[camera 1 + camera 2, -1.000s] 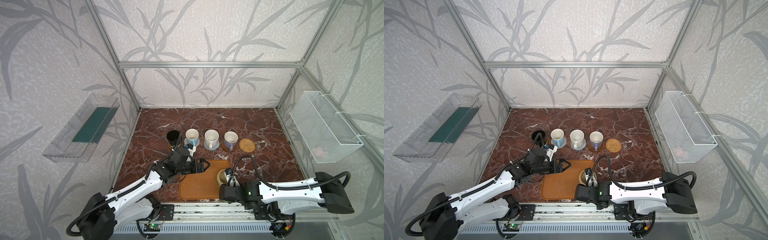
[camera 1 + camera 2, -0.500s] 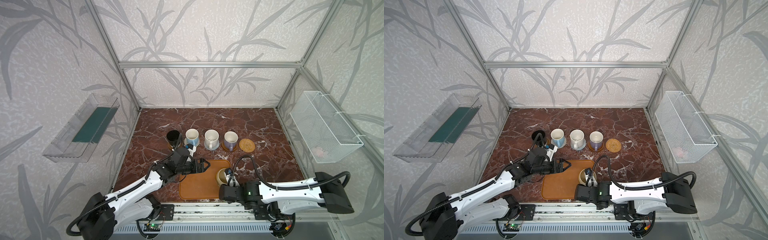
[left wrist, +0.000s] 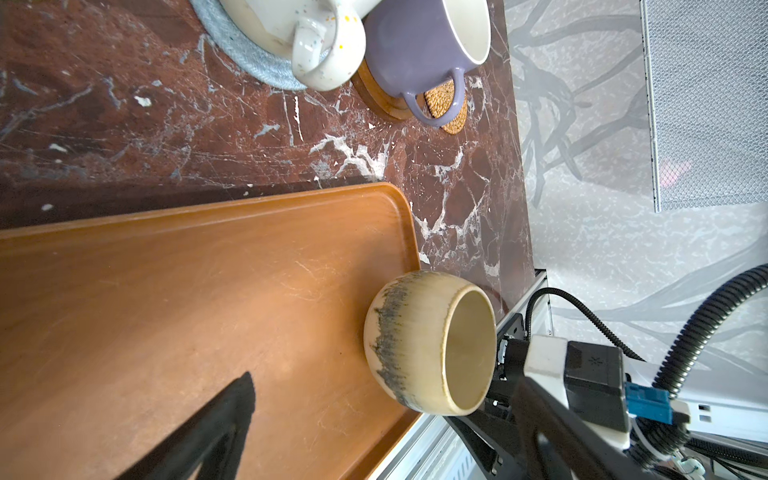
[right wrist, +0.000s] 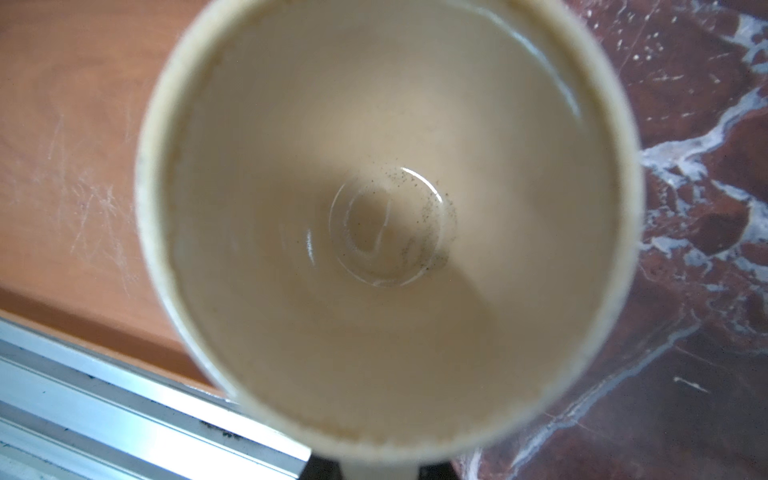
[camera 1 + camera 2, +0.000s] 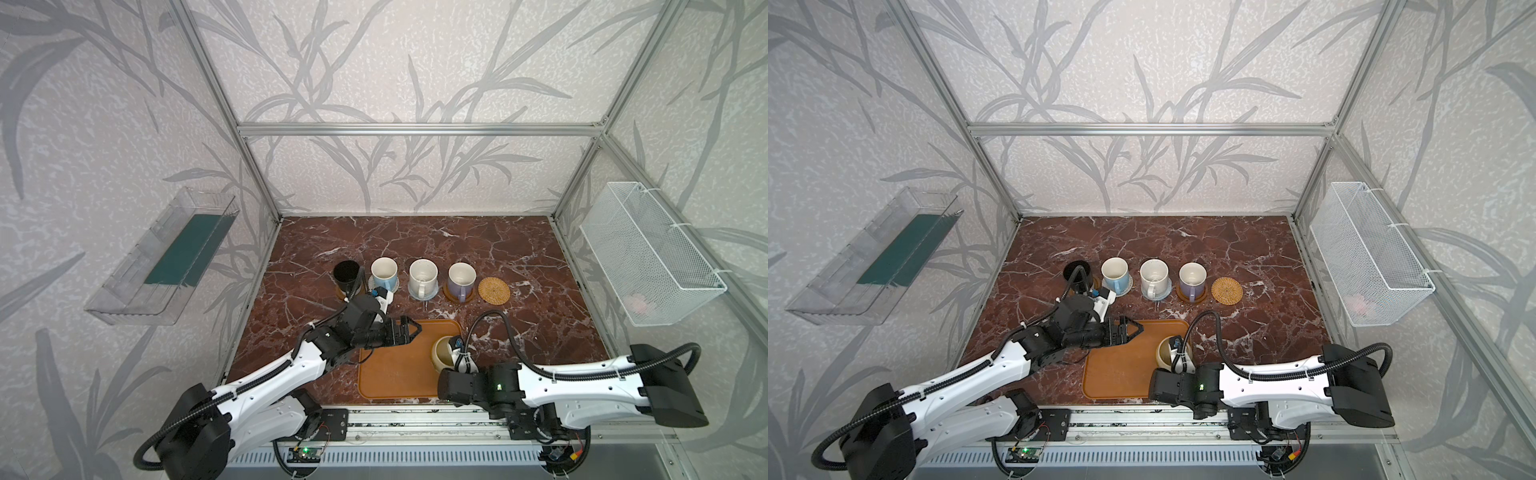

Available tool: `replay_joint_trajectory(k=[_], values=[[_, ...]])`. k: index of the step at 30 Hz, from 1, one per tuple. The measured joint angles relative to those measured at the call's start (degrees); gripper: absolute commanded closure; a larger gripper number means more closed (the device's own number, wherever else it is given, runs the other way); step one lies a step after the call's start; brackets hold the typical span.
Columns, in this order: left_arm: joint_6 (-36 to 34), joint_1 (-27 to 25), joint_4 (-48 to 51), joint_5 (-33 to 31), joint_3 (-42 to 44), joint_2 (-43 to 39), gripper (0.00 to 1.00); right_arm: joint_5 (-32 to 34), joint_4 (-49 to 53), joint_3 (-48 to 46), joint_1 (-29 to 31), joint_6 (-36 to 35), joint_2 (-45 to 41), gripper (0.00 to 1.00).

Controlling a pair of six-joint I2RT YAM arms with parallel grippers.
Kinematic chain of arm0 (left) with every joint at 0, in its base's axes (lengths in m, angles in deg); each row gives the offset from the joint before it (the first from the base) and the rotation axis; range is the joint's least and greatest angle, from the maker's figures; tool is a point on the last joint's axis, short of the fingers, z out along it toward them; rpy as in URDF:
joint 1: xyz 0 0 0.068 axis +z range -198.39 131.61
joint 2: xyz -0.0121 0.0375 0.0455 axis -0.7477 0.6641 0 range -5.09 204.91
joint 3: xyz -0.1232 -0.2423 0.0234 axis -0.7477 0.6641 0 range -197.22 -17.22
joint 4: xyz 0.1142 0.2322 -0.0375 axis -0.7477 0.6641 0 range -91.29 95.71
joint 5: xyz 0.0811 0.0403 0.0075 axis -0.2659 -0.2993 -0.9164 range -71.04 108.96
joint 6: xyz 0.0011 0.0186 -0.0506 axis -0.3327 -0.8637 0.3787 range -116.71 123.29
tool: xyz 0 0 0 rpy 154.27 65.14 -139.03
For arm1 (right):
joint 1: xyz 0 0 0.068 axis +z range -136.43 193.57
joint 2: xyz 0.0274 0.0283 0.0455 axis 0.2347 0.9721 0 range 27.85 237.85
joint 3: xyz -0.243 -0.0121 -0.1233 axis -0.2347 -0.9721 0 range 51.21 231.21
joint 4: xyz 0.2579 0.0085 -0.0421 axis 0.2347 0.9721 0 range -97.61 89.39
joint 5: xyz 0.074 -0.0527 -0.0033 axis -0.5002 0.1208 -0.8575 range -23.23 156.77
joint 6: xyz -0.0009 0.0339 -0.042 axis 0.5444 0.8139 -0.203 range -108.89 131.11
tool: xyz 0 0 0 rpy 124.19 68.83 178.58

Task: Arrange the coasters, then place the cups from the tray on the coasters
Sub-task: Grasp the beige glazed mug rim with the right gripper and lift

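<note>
The right fingers (image 4: 324, 471) have just pinched almost shut, apparently on the handle of the beige-yellow cup (image 5: 442, 353). Only a sliver of that handle shows between them. The cup stands upright at the right edge of the tray (image 5: 395, 374). This looks like the last pickup secured, with the bare rattan coaster (image 5: 493, 291) waiting at the right end of the row. The left fingers (image 3: 224, 415) hang spread wide and empty over the tray's far edge.
</note>
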Motion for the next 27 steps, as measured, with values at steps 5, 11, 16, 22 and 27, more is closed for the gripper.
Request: replay_joint_trajectory(k=[5, 11, 16, 22, 27], values=[[0.02, 0.00, -0.20, 0.02, 0.00, 0.09, 0.01, 0.13, 0.11, 0.00, 0.00, -0.48, -0.39, 1.00], [0.33, 0.00, -0.63, 0.09, 0.00, 0.09, 0.01, 0.15, 0.24, 0.00, 0.00, -1.11, -1.40, 1.00], [0.63, 0.00, -1.25, 0.31, 0.00, -0.02, 0.01, 0.74, 0.59, 0.00, 0.00, -1.53, -2.91, 1.00], [1.51, 0.00, -2.62, 1.05, 0.00, -0.37, 0.01, 2.03, 1.01, 0.00, 0.00, -1.95, -4.81, 1.00], [2.14, -0.02, -4.33, 1.53, 0.09, -0.76, 0.01, 3.02, 2.43, 0.00, -0.07, -2.78, -6.19, 1.00]])
